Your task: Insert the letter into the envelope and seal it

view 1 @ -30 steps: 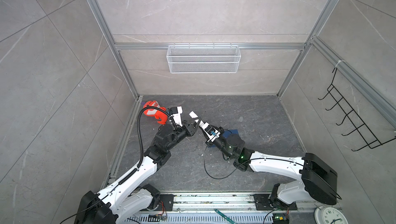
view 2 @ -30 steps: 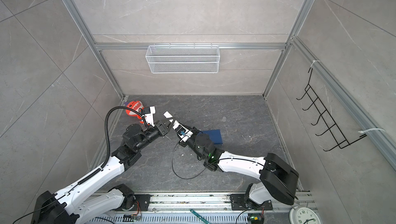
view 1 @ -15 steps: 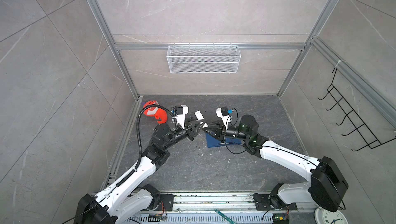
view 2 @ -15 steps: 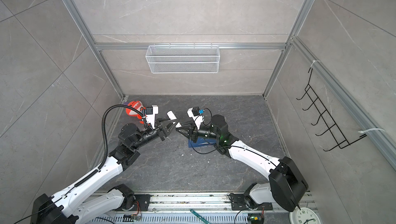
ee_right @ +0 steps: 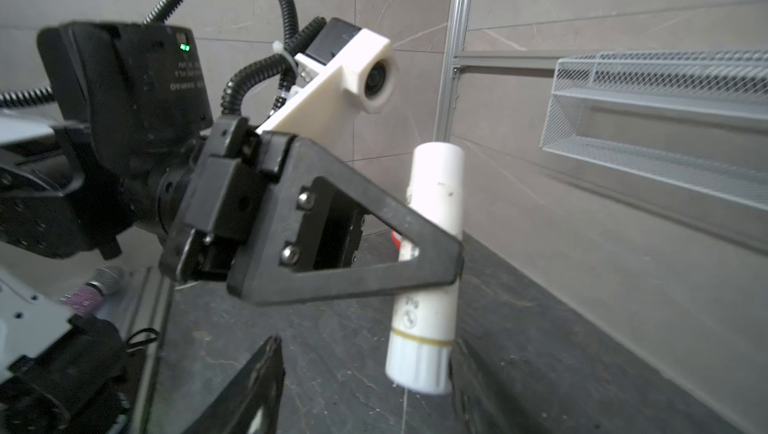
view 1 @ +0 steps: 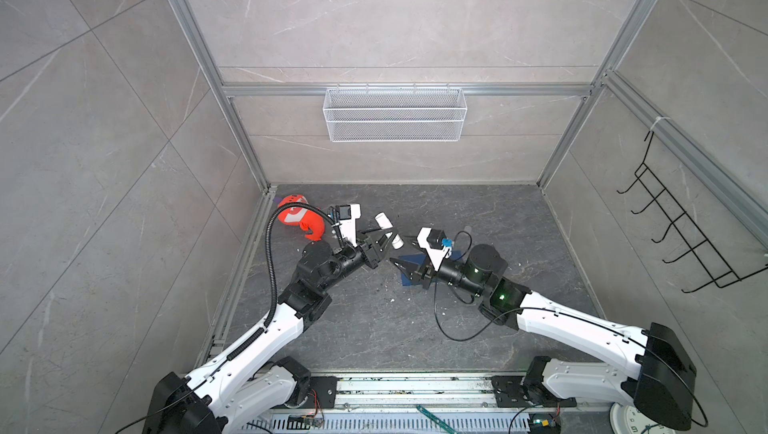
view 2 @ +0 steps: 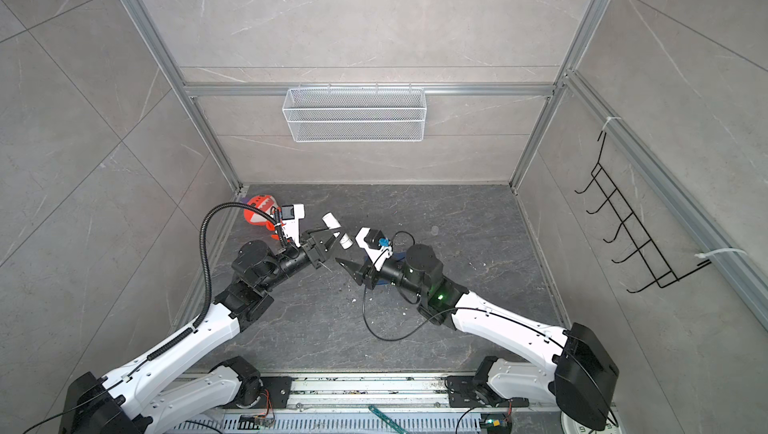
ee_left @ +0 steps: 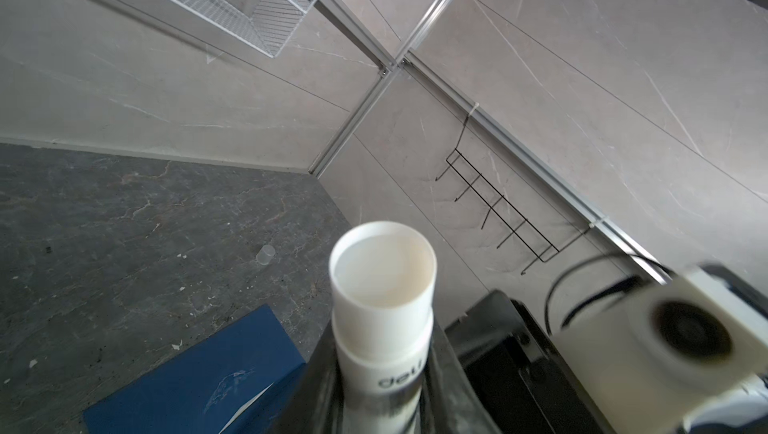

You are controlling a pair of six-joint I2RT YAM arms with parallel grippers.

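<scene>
Right claw point(view 1: 398, 250) has just sprung apart, letting go of the glue stick's point(ee_right: 432, 211) ridged end, which now sits between its spread jaws. Left claw point(view 1: 384, 238) pinches the uncapped stick mid-body. Envelope point(ee_left: 195, 378) lies flat on worktop point(view 1: 374, 328). Letter not visible, maybe inside. Loose cap point(ee_left: 266, 254) farther back. Gluing the flap looks next.

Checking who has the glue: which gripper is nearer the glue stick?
Left. The left gripper is shut on the glue stick, fingers clamping its barrel. The right gripper is open, its fingers either side of the stick's lower end, not clamping it.
</scene>
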